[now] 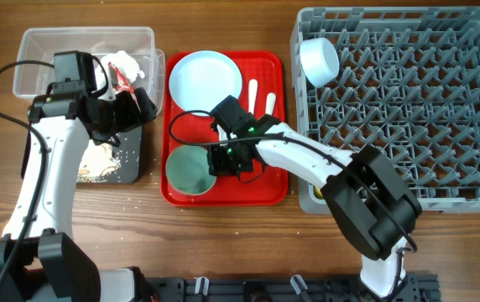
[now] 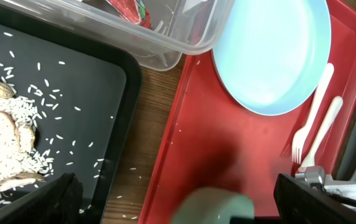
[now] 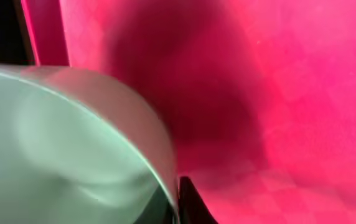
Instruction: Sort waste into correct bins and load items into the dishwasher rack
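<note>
Sitting at rim of mint green bowl (image 1: 188,170): right claw (image 1: 227,159), one finger outside wall; whether clamped, cannot tell. Step judged: bowl pickup. Next move needs firm rim pinch, then lift over red tray (image 1: 269,189) lip toward dishwasher rack (image 1: 408,126), far right of claw. Beyond claw: plate (image 1: 205,80), white cutlery (image 1: 254,91). Further left: left claw (image 1: 135,105), spread and empty, over black tray (image 1: 131,159).
</note>
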